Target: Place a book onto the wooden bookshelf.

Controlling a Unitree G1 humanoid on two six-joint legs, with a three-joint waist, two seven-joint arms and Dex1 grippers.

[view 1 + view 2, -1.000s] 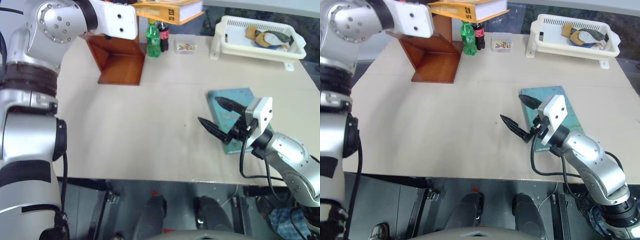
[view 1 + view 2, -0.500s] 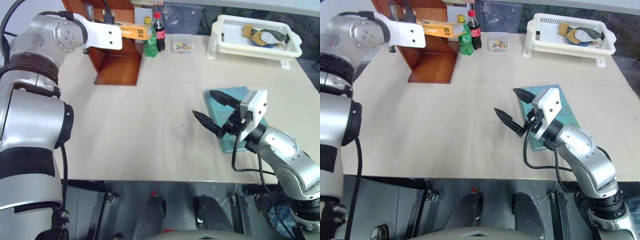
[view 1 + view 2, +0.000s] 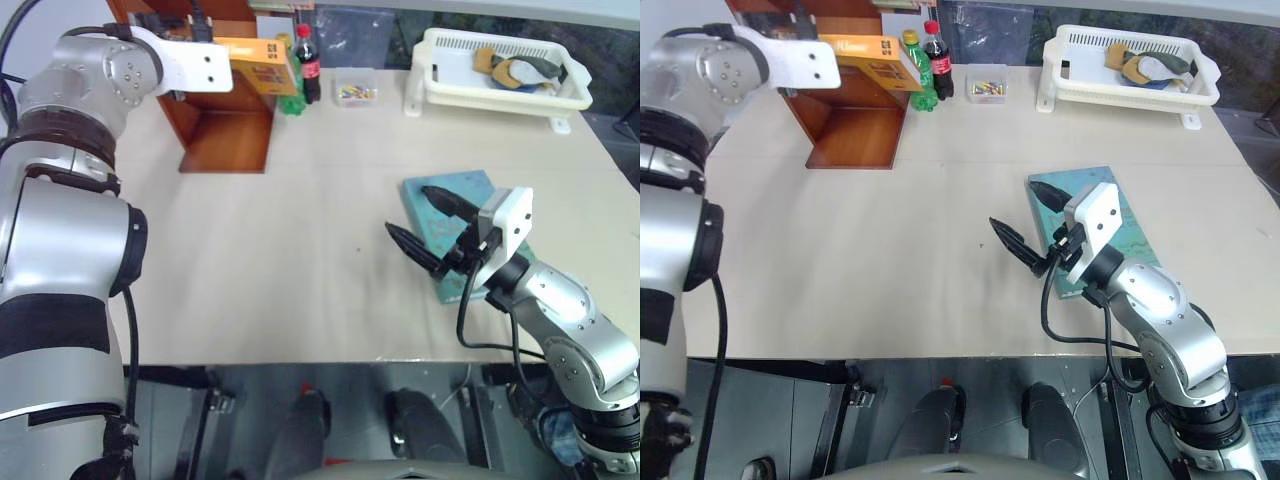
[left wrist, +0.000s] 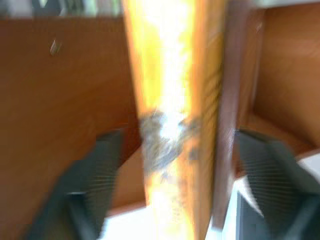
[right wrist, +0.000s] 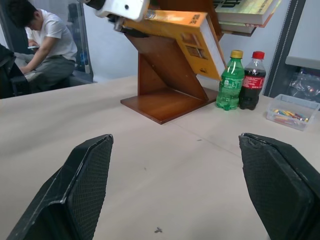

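The orange-yellow book (image 3: 258, 66) stands on edge and tilted at the reddish-brown wooden bookshelf (image 3: 228, 140), against its slanted board. My left gripper (image 3: 232, 62) is at the book's end. In the left wrist view its fingers (image 4: 100, 165) stand wide apart on either side of the book (image 4: 170, 125) without touching it, so it is open. In the right wrist view the book (image 5: 175, 35) hangs over the shelf's base (image 5: 165, 100). Low over the table's near right, my right gripper (image 3: 408, 210) is open and holds nothing.
A teal-blue book (image 3: 480, 185) lies flat under the right gripper. A green bottle (image 3: 915, 70), a cola bottle (image 3: 937, 60) and a small clear box (image 3: 350, 92) stand right of the shelf. A white basket (image 3: 500, 95) sits far right. A person sits beyond the table (image 5: 45, 45).
The left arm brought the book down from a flat, high hold to the shelf and turned it on edge. The left gripper's fingers have spread open. The right arm kept still.
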